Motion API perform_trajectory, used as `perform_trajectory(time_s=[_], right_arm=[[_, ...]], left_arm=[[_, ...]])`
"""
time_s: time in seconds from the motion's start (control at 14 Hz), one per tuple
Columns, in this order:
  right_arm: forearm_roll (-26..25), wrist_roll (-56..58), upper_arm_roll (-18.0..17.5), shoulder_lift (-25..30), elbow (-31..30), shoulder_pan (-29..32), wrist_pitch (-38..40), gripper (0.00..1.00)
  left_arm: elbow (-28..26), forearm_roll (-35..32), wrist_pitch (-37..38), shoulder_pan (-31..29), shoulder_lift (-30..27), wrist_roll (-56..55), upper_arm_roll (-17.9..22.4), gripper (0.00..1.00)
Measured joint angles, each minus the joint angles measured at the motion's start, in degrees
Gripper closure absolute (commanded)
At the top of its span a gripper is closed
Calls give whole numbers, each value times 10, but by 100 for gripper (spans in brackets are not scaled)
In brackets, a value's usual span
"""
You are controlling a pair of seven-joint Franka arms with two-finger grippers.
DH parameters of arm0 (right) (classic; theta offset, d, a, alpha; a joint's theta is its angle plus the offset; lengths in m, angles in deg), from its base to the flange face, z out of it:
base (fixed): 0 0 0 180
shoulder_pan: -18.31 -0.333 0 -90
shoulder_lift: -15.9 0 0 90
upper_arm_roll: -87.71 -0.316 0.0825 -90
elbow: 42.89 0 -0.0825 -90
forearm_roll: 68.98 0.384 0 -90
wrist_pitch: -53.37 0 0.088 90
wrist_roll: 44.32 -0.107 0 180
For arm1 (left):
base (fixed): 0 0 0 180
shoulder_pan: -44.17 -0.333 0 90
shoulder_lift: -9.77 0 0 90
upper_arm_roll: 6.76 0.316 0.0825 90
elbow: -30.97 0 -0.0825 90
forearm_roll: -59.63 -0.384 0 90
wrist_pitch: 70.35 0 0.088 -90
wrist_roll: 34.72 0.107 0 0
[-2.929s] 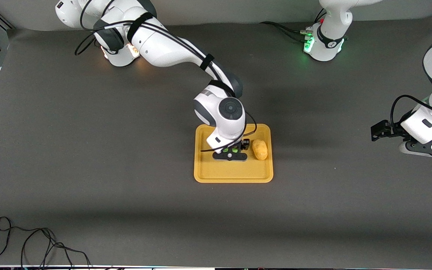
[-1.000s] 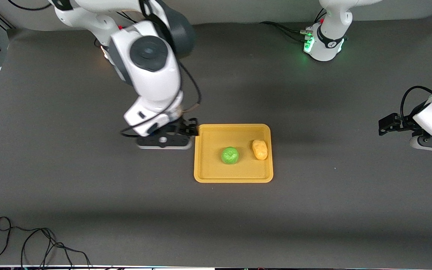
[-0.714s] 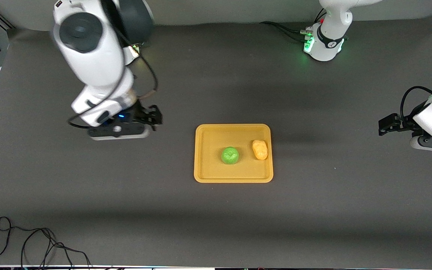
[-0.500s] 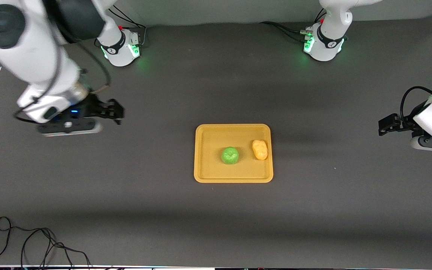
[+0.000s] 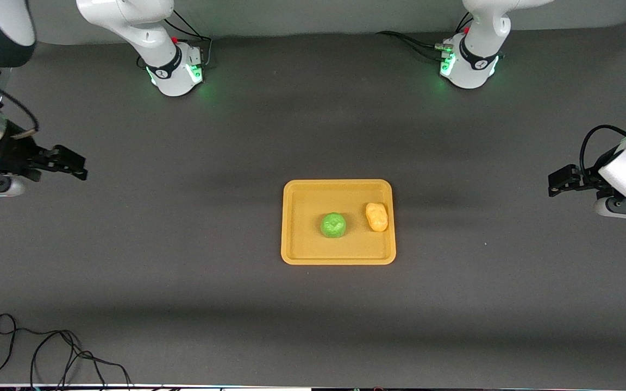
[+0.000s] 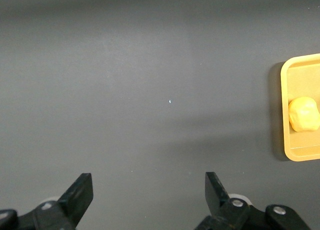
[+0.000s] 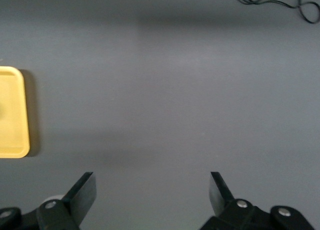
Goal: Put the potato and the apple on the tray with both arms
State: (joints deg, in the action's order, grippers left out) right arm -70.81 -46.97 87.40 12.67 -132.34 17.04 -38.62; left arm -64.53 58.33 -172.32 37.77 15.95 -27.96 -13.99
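Dark grey table [image 5: 182,282] fills the frame. At its centre a flat yellow-orange plastic tray [image 5: 296,250] holds a bumpy green ball apple [image 5: 333,225] and a lumpy yellow-orange oval potato [image 5: 376,216], upright in frame. Left end effector [image 5: 557,182] at right edge and right end effector [image 5: 68,163] at left edge hang released and empty, roughly equally distant.

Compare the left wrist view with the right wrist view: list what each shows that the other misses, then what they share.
Only the left wrist view: the potato lying on the tray, and the open left end effector.
Only the right wrist view: a black cable on the table, and the open right end effector.
Both: an edge of the tray and bare dark tabletop. Neither shows the apple.
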Motion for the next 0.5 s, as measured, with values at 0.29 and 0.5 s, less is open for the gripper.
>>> perform_trajectory(time_s=[0.29, 0.5], right_arm=[[0, 26, 13, 2, 0, 21, 8, 0], [0, 35, 15, 3, 0, 21, 8, 0]], left_arm=[[0, 0, 0, 0, 0, 0, 0, 0], [0, 0, 0, 0, 0, 0, 0, 0]])
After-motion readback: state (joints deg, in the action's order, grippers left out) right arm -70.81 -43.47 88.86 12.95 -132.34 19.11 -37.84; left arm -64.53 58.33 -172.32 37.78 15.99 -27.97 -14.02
